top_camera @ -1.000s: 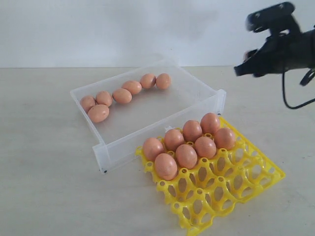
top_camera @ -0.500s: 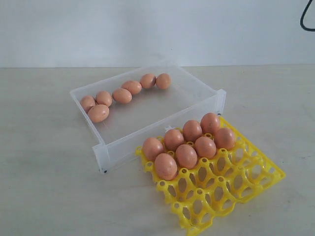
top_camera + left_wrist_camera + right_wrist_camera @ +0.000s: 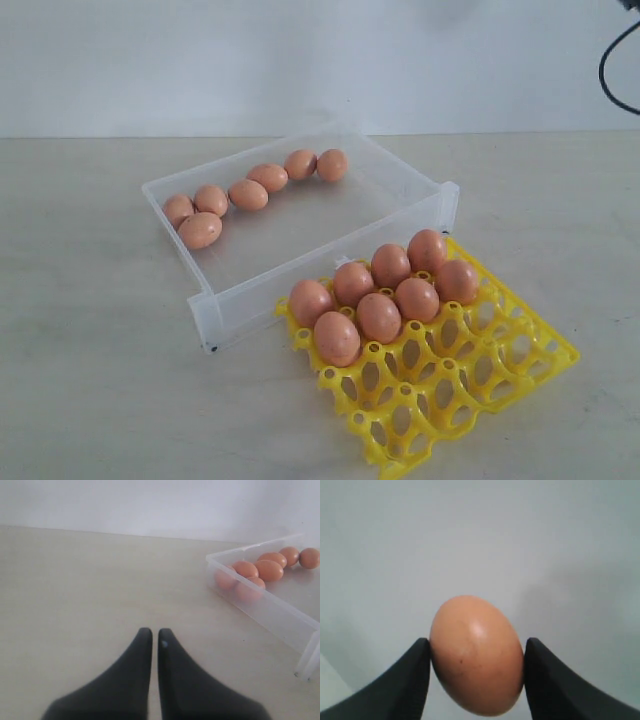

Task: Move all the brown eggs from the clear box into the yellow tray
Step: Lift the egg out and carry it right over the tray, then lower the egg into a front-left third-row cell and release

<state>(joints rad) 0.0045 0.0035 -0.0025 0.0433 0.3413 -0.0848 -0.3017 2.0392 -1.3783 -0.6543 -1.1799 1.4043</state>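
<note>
Transfer step, egg in carry. My right gripper (image 3: 476,647) has its jaws partly open around one brown egg (image 3: 476,655), a pad pressed on each side of the shell. Only a pale blank background shows behind it, and neither arm appears in the outside view, so I cannot tell where over the table the egg hangs. My left gripper (image 3: 151,635) is closed and empty, its tips nearly touching, well above bare table, away from the clear box (image 3: 260,295). Seven eggs (image 3: 248,194) lie along the far-left side of the box. By my count eight eggs (image 3: 379,317) fill the far-left cups of the yellow tray (image 3: 447,375), which touches the box's near-right wall. Next, as I judge it, I must bring the held egg over an empty cup, lower it gently, and release it only once it is seated.
</note>
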